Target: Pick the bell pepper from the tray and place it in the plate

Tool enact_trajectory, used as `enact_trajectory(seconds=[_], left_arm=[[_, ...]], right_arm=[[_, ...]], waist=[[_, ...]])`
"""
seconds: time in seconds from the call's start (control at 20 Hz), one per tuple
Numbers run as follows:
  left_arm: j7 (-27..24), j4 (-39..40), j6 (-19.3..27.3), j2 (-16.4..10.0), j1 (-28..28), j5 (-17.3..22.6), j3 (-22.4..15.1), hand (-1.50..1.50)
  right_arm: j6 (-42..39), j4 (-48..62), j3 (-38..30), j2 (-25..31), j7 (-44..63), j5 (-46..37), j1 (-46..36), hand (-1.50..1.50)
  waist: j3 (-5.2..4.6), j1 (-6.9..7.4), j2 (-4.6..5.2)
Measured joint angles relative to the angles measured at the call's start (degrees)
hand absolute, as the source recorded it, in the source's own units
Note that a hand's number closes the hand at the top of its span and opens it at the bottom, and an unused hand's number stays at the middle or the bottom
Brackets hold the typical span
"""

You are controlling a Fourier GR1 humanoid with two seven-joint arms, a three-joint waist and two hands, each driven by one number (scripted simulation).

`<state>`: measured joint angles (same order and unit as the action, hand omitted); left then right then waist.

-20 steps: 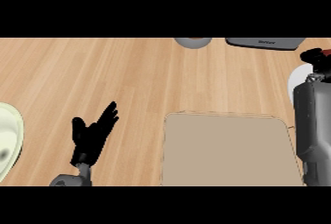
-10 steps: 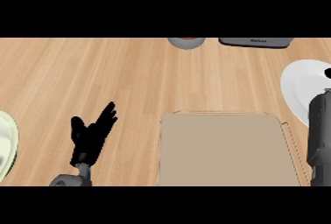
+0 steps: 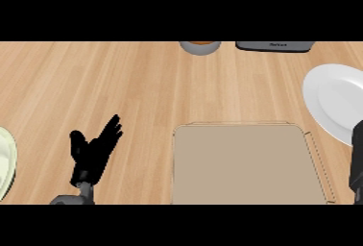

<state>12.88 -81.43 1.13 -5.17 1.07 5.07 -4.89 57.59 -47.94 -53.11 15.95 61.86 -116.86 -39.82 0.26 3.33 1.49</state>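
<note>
Scanning the tray (image 3: 248,166) showed no bell pepper; its position could not be told. Left hand (image 3: 92,151), left of tray, fingers straight and spread, held nothing. Right hand (image 3: 357,175), a sliver right of tray, state untellable. Judgement: release only once centred over the plate (image 3: 333,98).

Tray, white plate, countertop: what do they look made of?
Tray: matte beige, flat colour with no gloss, perhaps plastic or cardboard; the look leaves it open.
White plate: smooth with soft shading, likely glazed ceramic.
Countertop: light wood, plank grain lines visible, satin finish.
</note>
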Motion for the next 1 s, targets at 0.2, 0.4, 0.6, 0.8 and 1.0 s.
enact_trajectory(seconds=[0.2,0.4,0.6,0.8,1.0], left_arm=[[-0.1,0.1,0.2,0.2,-0.1,0.1,0.3,0.00],[0.1,0.5,0.3,0.1,0.6,0.1,0.6,0.00],[-0.7,1.0,0.6,0.6,0.3,-0.3,0.3,0.00],[0.0,0.5,0.5,0.4,0.2,0.0,0.7,0.00],[0.2,0.6,0.4,0.1,0.1,0.2,1.1,0.00]], right_arm=[[1.6,5.8,-5.3,1.9,0.7,5.1,-0.4,-1.50],[1.6,15.0,-8.3,5.0,-0.8,12.8,-2.3,-1.50],[4.5,21.7,-9.1,7.5,-7.0,21.1,-3.5,-1.50],[9.0,23.5,-8.8,8.0,-16.6,29.0,-3.7,-1.50],[13.9,21.4,-7.9,7.5,-23.9,35.3,-3.6,-1.50]], waist=[[0.05,-0.55,-0.15],[0.11,-0.88,-0.28],[0.21,-0.86,-0.30],[0.27,-1.19,-0.56],[0.28,-1.48,-0.71]])
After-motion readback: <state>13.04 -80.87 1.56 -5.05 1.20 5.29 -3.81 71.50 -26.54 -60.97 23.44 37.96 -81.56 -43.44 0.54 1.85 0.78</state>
